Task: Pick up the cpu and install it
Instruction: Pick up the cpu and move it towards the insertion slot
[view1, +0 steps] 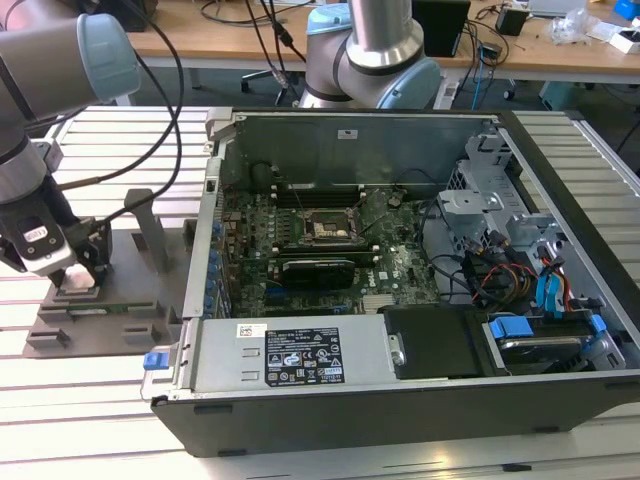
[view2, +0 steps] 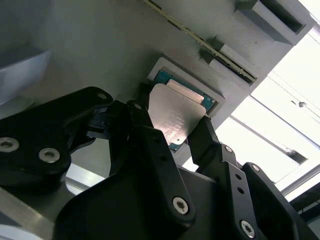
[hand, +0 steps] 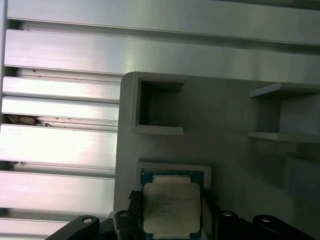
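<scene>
Gripper (view1: 78, 272) narrowed onto the cpu (hand: 171, 207) at the grey tray (view1: 120, 248).
Black fingers (view2: 150, 135) bear on two opposite edges of the cpu, which sits in or just above its pale-rimmed pocket (hand: 175, 169); which, I cannot tell. The open computer case (view1: 400, 130) stands just beside the tray.

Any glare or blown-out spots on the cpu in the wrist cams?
Second wrist view: cpu lid catches a bright sheen, table slats beyond the tray wash out white. First wrist view: cpu evenly lit, table slats glary.
</scene>
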